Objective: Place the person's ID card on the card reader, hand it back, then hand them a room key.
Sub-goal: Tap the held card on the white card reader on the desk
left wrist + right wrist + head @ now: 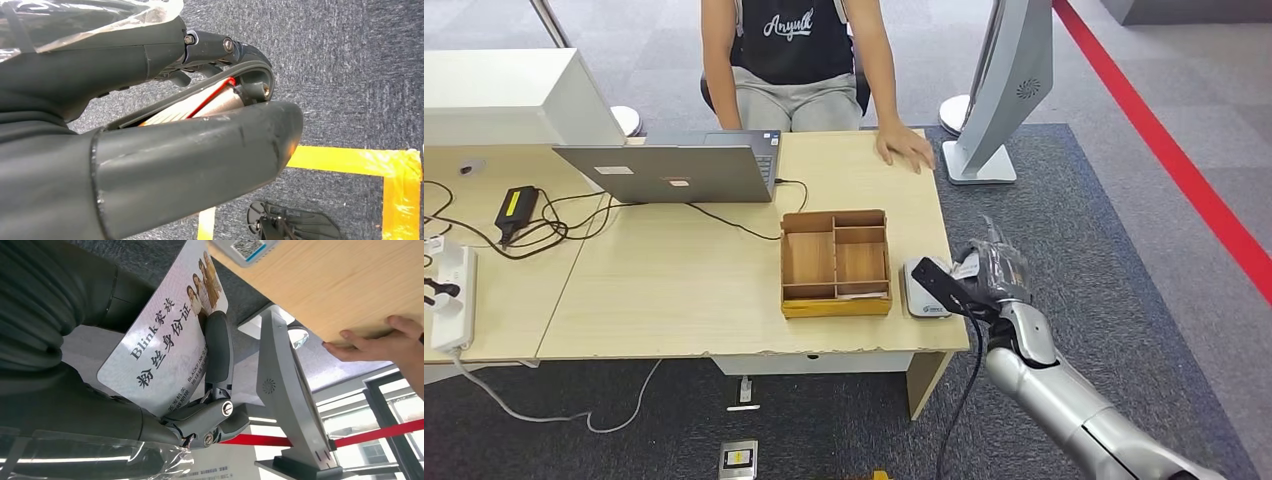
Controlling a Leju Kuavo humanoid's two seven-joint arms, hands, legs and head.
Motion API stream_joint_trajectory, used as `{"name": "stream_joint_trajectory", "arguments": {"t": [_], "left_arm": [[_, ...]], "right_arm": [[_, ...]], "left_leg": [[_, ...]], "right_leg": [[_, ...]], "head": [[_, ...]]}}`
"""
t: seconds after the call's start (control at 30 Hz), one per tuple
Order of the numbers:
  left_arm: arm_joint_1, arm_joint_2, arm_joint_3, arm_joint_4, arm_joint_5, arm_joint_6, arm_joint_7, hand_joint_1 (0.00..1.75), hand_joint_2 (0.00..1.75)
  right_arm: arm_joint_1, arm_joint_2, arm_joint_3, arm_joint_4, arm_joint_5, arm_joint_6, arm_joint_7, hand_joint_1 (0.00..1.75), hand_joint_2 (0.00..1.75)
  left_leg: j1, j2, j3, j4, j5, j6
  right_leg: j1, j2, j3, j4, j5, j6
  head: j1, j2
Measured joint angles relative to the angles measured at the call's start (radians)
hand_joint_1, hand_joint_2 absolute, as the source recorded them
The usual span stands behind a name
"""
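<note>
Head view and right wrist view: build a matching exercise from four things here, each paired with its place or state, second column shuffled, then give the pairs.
Column one:
1. ID card
2. card reader
3. wooden tray
4. laptop

Column two:
A. open, in front of the seated person
B. held in the right hand
C. on the desk between laptop and card reader
D. near the desk's right edge, beside the tray

Pairs: 1-B, 2-D, 3-C, 4-A
</note>
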Motion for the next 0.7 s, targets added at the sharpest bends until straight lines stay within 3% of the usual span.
{"name": "stream_joint_trajectory", "arguments": {"t": [0.7], "left_arm": [[0.0, 0.0, -0.01, 0.0, 0.004, 0.002, 0.003, 0.0, 0.0]], "right_arm": [[-0.042, 0.068, 0.01, 0.096, -0.044, 0.012, -0.035, 1.75, 1.75]], "left_leg": [[0.0, 0.0, 0.0, 0.0, 0.0, 0.0]], "right_leg": [[0.0, 0.0, 0.0, 0.0, 0.0, 0.0]], "head": [[0.0, 0.0]]}}
